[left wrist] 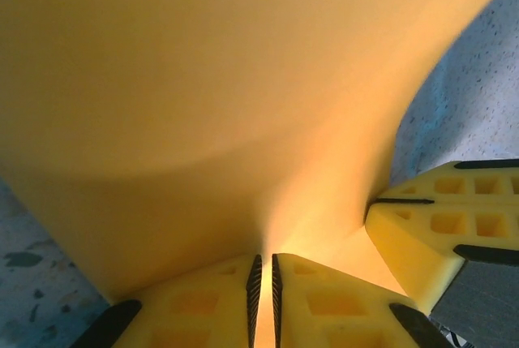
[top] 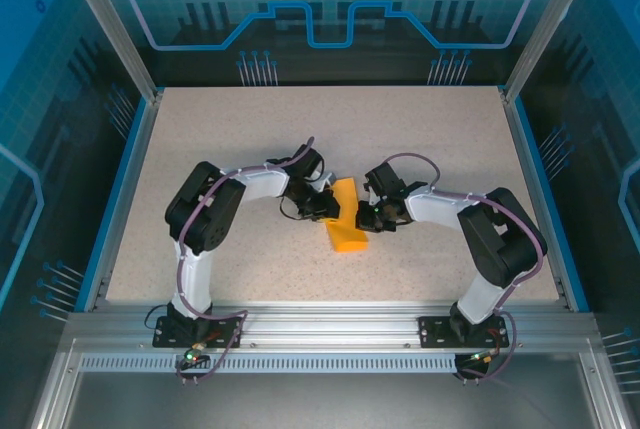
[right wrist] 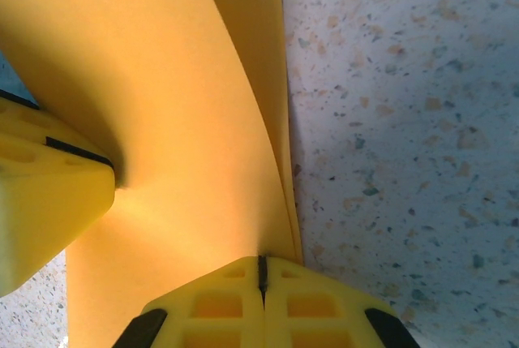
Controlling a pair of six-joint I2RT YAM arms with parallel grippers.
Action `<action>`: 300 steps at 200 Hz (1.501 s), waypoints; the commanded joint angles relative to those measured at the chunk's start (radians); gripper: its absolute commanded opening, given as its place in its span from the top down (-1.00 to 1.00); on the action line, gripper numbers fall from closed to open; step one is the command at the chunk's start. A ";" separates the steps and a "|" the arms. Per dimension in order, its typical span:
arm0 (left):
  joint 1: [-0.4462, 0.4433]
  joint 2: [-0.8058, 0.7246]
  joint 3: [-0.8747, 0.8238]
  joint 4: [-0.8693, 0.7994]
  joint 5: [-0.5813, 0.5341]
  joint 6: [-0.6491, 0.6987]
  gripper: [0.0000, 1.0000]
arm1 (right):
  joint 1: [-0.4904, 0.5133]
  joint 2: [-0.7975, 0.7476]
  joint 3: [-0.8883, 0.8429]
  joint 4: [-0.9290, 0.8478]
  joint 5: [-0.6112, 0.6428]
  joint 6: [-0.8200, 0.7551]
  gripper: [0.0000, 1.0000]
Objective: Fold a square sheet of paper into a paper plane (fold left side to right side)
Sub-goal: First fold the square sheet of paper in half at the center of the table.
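- Square sheet of paper [top: 347, 219], bright orange, lies near the middle of the tabletop [top: 220, 139], a little closer to the near edge than to the far one. From above it reads as a narrow strip running far to near, with its near end broader.
- The left gripper [top: 326, 207] meets the sheet on its left side and the right gripper [top: 368, 215] meets it on its right side. The two face each other with the paper between them.
- In the left wrist view, the left gripper's yellow ribbed pads [left wrist: 312, 299] are slightly apart and opening, with the paper showing in the thin slit between them.
- From that slit the paper sweeps up and away in a smooth bowed curve rather than lying flat.
- At the right of the same view, one yellow finger of the right gripper presses against the paper, with speckled tabletop behind it.
- In the right wrist view, the right gripper's pads [right wrist: 215, 307] are closed tight on the paper, gripping it at its edge.
- Along the sheet's right-hand edge in that view, two layers of paper show, one over the other and nearly aligned, converging at the pinch.
- A finger of the left gripper sits at the left of that view, touching the paper where it dimples inward.
- Whether the pinched part of the sheet touches the tabletop cannot be told.
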 commanded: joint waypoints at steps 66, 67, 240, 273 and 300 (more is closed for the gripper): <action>0.120 -0.049 -0.049 -0.059 -0.064 0.045 0.60 | 0.008 0.034 -0.055 -0.124 0.051 -0.018 1.00; 0.122 -0.050 -0.049 -0.059 -0.064 0.046 0.59 | 0.009 0.035 -0.055 -0.124 0.051 -0.019 1.00; 0.062 0.009 0.021 0.110 0.084 0.011 0.71 | 0.011 0.034 -0.050 -0.129 0.050 -0.023 1.00; 0.063 0.036 0.025 0.107 0.037 0.020 0.73 | 0.011 0.034 -0.047 -0.138 0.055 -0.029 1.00; 0.067 0.048 0.023 0.108 0.007 0.023 0.74 | 0.009 0.036 -0.047 -0.151 0.061 -0.035 1.00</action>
